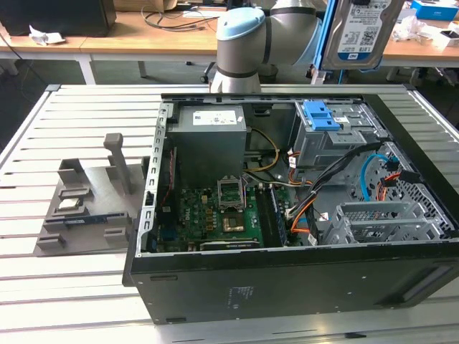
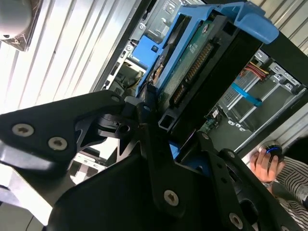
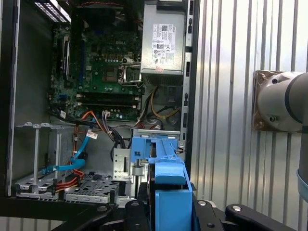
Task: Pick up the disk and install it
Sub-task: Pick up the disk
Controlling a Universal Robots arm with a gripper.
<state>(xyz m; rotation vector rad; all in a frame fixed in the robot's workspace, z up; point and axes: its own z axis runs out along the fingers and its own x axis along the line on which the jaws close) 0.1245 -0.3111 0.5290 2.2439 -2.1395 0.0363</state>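
Slatted table; exterior view: disk label; second wrist view: gripper clamping.

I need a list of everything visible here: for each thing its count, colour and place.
the disk: one, silver-grey with blue rails, held in the air above the case's far side.
computer case: one, black, open, lying on the table.
power supply: one, grey, inside the case.
motherboard: one, green, inside the case.
caddy: one, blue, in the case's drive bay.
cables: several, orange, blue, black, inside the case.
fixture: one, grey, on the table, at the exterior view's left of the case.
table: one, silver, slatted, under the case.
person's hand: one, striped sleeve, beyond the case.
robot arm: one, grey and light blue, at the table's far edge.
gripper: one, black, shut on the disk.
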